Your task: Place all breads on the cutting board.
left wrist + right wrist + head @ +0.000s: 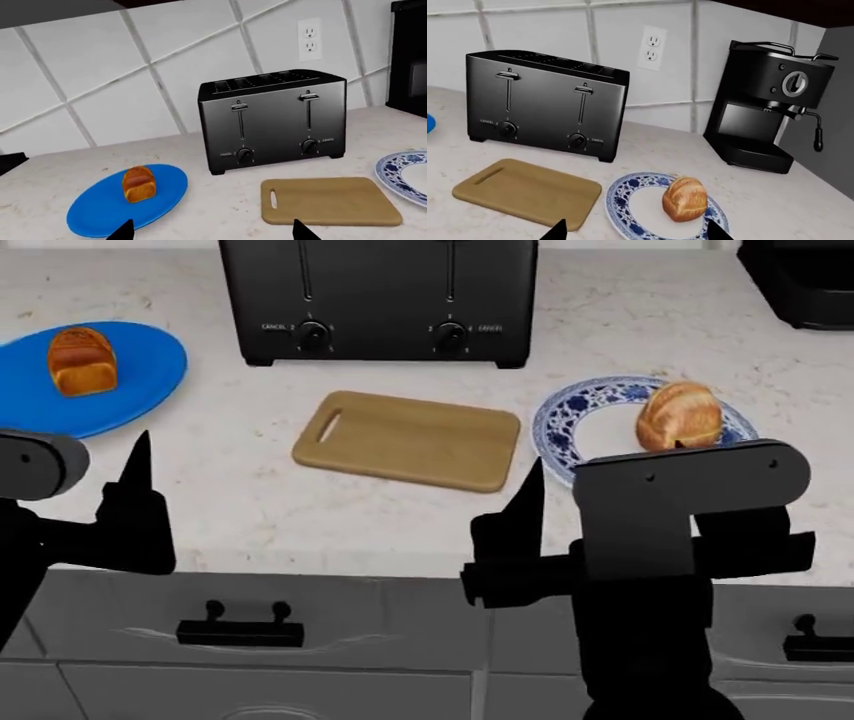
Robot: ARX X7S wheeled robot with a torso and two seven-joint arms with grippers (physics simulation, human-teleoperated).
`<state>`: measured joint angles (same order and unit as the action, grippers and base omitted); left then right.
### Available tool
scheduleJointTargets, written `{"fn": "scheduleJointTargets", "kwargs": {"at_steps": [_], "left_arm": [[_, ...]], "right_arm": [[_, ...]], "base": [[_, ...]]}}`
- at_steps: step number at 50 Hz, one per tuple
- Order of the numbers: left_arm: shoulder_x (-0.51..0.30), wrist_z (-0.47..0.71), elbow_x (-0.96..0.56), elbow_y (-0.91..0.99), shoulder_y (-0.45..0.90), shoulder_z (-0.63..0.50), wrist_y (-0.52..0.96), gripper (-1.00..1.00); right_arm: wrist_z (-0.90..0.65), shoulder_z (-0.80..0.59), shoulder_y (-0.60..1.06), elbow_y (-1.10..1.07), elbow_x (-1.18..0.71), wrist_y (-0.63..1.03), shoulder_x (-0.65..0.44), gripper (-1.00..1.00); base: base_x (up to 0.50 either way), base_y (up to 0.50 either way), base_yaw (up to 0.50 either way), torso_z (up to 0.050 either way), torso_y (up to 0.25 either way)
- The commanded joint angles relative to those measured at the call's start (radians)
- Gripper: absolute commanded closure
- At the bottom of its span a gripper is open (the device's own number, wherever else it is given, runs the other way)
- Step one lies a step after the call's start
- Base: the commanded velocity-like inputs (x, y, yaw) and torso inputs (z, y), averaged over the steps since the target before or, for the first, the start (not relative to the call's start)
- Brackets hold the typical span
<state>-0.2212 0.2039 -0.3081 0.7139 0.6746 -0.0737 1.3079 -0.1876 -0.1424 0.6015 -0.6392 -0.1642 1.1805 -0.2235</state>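
Observation:
One bread (80, 362) stands on a plain blue plate (134, 390) at the left; it also shows in the left wrist view (139, 184). The other bread (678, 416) lies on a blue-and-white patterned plate (574, 425) at the right, also seen in the right wrist view (684, 198). The tan cutting board (407, 440) lies bare between the plates, in front of the toaster. My left gripper (213, 235) is open and empty, hovering near the counter's front edge between the blue plate and the board. My right gripper (637, 232) is open and empty, short of the patterned plate.
A black toaster (380, 295) stands behind the board against the tiled wall. A black coffee machine (767, 100) stands at the far right. A wall outlet (651, 47) is above the counter. Drawers with handles (240, 625) are below the counter's front edge.

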Motion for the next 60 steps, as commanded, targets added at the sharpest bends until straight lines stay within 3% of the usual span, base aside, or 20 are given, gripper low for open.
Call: {"fn": "scheduleJointTargets", "kwargs": {"at_steps": [1,5,9,11,18,60], "left_arm": [[-0.001,0.007,0.0,-0.003,-0.012,-0.015,-0.018,-1.0],[0.009,0.006,-0.026,0.025,0.069,0.015,0.092,-1.0],[-0.003,0.007,-0.007,-0.009,0.008,-0.006,-0.005,-1.0],[0.003,0.009,-0.019,-0.004,0.063,0.003,0.065,-1.0],[0.009,0.017,-0.03,0.015,0.093,0.004,0.107,-1.0],[-0.015,0.038,-0.05,0.037,0.09,0.004,0.108,-1.0]], "right_arm": [[0.005,0.011,0.006,-0.004,-0.013,0.0,0.0,-1.0],[0.004,0.013,-0.001,-0.013,-0.017,0.001,0.0,-1.0],[0.005,0.015,0.002,-0.012,-0.02,0.003,-0.001,-1.0],[0.006,0.019,0.001,-0.001,-0.023,0.0,0.002,-1.0],[0.001,0.009,0.005,-0.008,-0.02,0.005,-0.007,-1.0],[-0.025,-0.004,0.021,-0.036,-0.026,0.018,-0.023,-1.0]], "base": [[0.2,0.07,0.0,0.0,0.0],[0.21,0.02,0.0,0.0,0.0],[0.22,0.0,0.0,0.0,0.0],[0.22,0.0,0.0,0.0,0.0],[0.22,0.07,0.0,0.0,0.0],[0.23,0.05,0.0,0.0,0.0]]}}
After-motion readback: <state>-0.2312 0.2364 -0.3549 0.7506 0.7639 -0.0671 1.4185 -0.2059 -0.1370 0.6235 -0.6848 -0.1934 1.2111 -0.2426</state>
